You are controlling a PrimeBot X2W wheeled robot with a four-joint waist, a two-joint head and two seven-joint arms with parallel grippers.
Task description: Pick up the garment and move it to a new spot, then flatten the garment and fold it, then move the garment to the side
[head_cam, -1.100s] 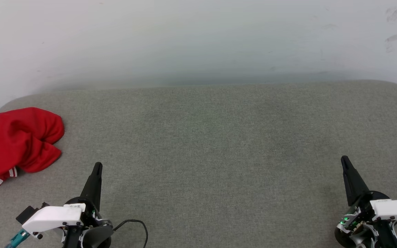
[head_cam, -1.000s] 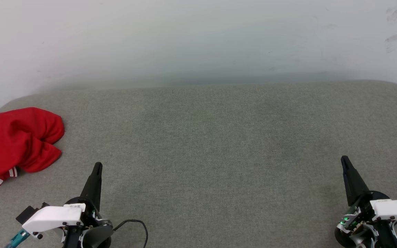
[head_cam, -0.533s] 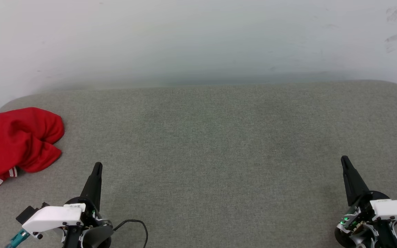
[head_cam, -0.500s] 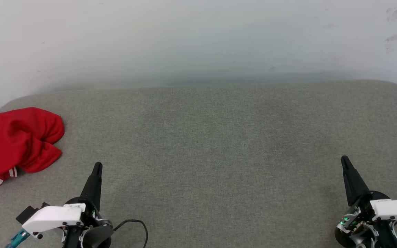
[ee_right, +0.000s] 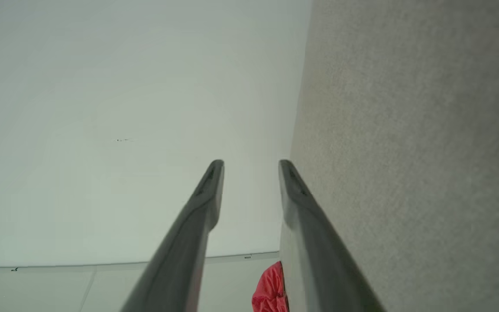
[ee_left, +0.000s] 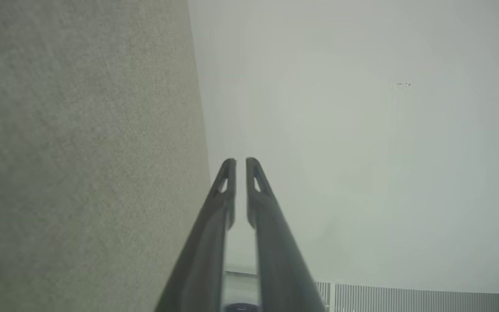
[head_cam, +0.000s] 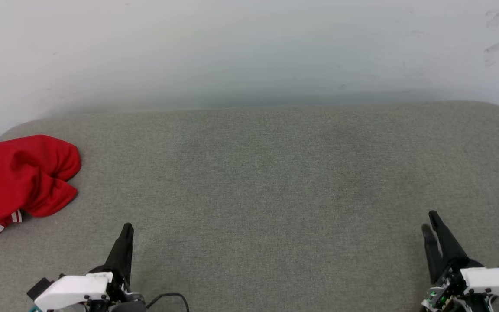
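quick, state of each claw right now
left claw: closed, holding nothing
right claw: open, holding nothing

Bare grey cushion (head_cam: 267, 182) across the whole middle and right, open for a pass anywhere between the left gripper (head_cam: 127, 227) and the right gripper (head_cam: 429, 221). Closed off at the back by the wall (head_cam: 249, 52), rising just behind the cushion's far edge. Taken up at the far left edge by the red garment (head_cam: 20, 177), bunched in a heap well apart from both grippers, and low by the left gripper by a looping black cable (head_cam: 172, 297).
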